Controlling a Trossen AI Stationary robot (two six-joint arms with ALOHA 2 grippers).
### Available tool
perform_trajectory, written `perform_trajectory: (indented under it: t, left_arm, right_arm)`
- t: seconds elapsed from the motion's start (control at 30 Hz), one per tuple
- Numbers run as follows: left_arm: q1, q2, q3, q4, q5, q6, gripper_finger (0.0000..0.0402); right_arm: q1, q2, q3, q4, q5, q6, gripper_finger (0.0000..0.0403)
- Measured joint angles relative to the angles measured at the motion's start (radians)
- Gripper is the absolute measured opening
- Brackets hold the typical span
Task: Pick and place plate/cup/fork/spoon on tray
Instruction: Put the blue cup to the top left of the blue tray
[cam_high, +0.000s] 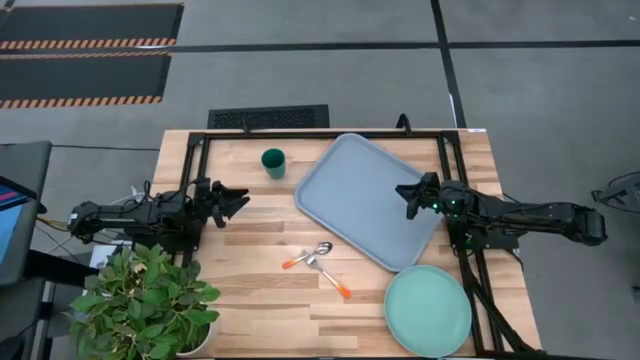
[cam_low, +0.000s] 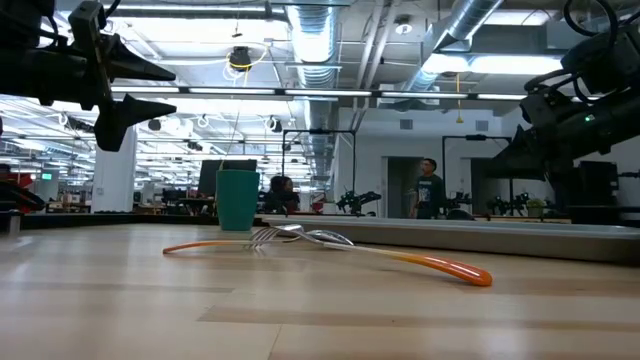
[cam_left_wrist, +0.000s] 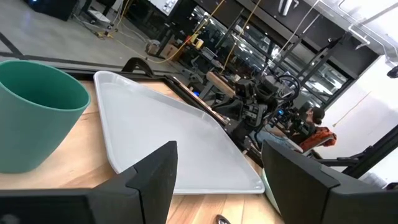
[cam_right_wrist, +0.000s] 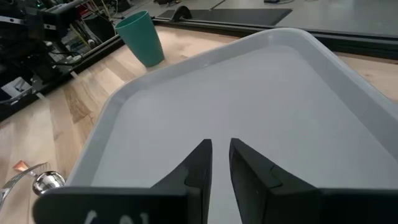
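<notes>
the plate (cam_high: 428, 311) is just above the high view's lower edge, in full view. beyond the right gripper (cam_right_wrist: 220, 163), the spoon (cam_right_wrist: 38, 182) shows only partly.

You're looking at the tray (cam_high: 365, 195), light blue-grey, rounded corners, raised rim, lying flat and skewed mid-table with nothing on it. The cup (cam_high: 273, 162), dark green, no handle, is standing upright just off the tray's far-left corner, not touching. The plate (cam_high: 428, 311), pale mint, is sitting flat near the tray's near-right corner. The fork (cam_high: 330, 278) and spoon (cam_high: 307, 255), both orange-handled, are lying crossed on the wood just beside the tray's near edge, heads overlapping.
</notes>
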Motion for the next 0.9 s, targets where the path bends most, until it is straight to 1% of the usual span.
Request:
perform_trajectory:
  t: [0.33, 0.47, 0.53, 0.67, 0.73, 0.83, 0.9]
  left_arm:
    - [0.000, 0.000, 0.000, 0.000, 0.000, -0.001, 0.0220]
    - [0.000, 0.000, 0.000, 0.000, -0.003, -0.047, 0.0220]
    - [0.000, 0.000, 0.000, 0.002, -0.023, -0.091, 0.0220]
    - [0.000, 0.000, 0.000, 0.004, -0.062, -0.169, 0.0220]
    - [0.000, 0.000, 0.000, 0.005, -0.070, -0.178, 0.0220]
    - [0.000, 0.000, -0.001, 0.018, -0.122, -0.189, 0.0220]
    - [0.000, 0.000, -0.001, 0.032, -0.145, -0.208, 0.0220]
  right_arm:
    - [0.000, 0.000, 0.000, 0.000, 0.000, 0.000, 0.0082]
    - [0.000, 0.000, 0.000, 0.000, 0.000, 0.000, 0.0082]
    - [0.003, 0.000, 0.000, 0.000, -0.004, 0.025, 0.0082]
    - [0.014, 0.000, 0.000, 0.000, -0.048, 0.216, 0.0082]
    - [0.020, 0.000, 0.000, 0.000, -0.065, 0.315, 0.0082]
    - [0.027, 0.000, 0.000, 0.011, -0.066, 0.470, 0.0082]
    - [0.028, 0.000, 0.000, 0.011, -0.067, 0.538, 0.0082]
